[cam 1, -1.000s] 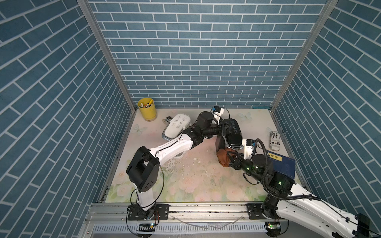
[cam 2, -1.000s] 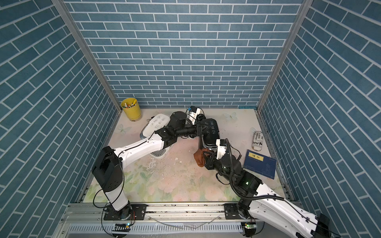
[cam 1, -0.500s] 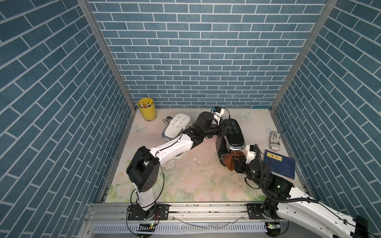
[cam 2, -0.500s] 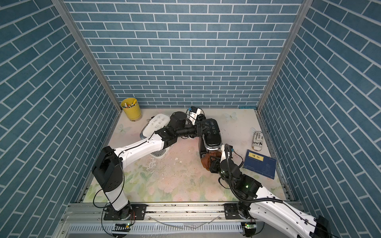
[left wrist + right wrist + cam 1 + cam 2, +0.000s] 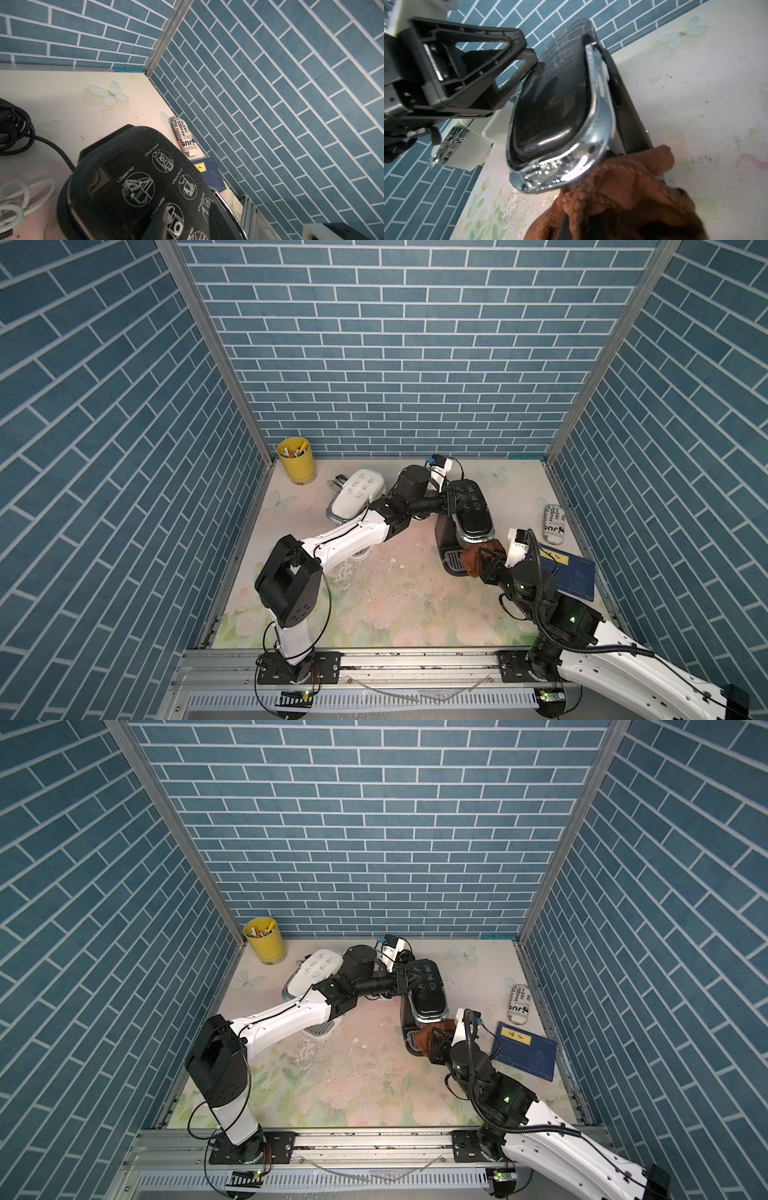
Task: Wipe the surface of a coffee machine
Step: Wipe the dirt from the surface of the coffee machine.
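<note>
Coffee machine (image 5: 473, 512), perhaps-gritty tabletop (image 5: 395, 614), blue-brick walls (image 5: 395, 344)

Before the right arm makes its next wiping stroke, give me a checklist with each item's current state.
1. Grip: right gripper clamps the brown cloth: ok.
2. Contact: cloth touches the black coffee machine under its chrome rim: ok.
3. Bracing: left gripper on the lid, jaws apart: ok.
4. Lid top free to wipe: not ok, left fingers rest on it.
5. Clearance: blue book beside the right arm: cannot tell.
</note>
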Robot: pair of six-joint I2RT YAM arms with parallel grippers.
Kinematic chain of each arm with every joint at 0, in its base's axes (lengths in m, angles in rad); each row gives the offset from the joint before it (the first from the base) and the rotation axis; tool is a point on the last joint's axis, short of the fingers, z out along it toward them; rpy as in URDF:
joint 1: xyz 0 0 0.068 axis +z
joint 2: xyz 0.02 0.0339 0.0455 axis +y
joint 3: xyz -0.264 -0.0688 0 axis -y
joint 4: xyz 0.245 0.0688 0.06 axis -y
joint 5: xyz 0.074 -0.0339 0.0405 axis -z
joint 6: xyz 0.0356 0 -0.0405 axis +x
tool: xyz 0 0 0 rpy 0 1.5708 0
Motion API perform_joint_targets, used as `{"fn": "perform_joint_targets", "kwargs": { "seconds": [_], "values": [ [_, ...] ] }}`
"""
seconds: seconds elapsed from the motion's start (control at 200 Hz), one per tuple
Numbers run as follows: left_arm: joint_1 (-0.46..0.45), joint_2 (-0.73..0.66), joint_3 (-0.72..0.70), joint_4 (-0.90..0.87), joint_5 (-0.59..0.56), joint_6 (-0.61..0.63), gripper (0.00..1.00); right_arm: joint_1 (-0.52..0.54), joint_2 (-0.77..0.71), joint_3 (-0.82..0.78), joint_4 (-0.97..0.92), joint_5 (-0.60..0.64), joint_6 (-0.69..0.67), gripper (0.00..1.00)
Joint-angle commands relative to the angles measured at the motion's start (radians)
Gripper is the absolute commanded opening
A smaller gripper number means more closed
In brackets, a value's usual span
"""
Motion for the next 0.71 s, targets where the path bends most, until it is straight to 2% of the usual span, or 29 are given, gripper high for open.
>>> {"fn": "perform_joint_targets", "kwargs": {
  "seconds": [0.0, 0.105, 0.395, 0.7],
  "values": [
    [-0.009, 0.047, -0.047, -0.138, -0.004, -0.005, 0.35, -0.005, -0.034, -0.048, -0.031, 0.087, 0.057, 0.0],
    [-0.009, 0.052, -0.041, -0.14, 0.0, -0.008, 0.35, -0.005, -0.054, -0.031, -0.071, 0.097, 0.051, 0.0],
    [-0.009, 0.046, -0.04, -0.144, -0.009, -0.008, 0.35, -0.007, -0.031, 0.119, -0.114, 0.115, -0.092, 0.0],
    [-0.01, 0.045, -0.044, -0.15, -0.003, -0.013, 0.35, -0.032, 0.095, 0.028, -0.024, 0.035, -0.007, 0.0]
  ]
}}
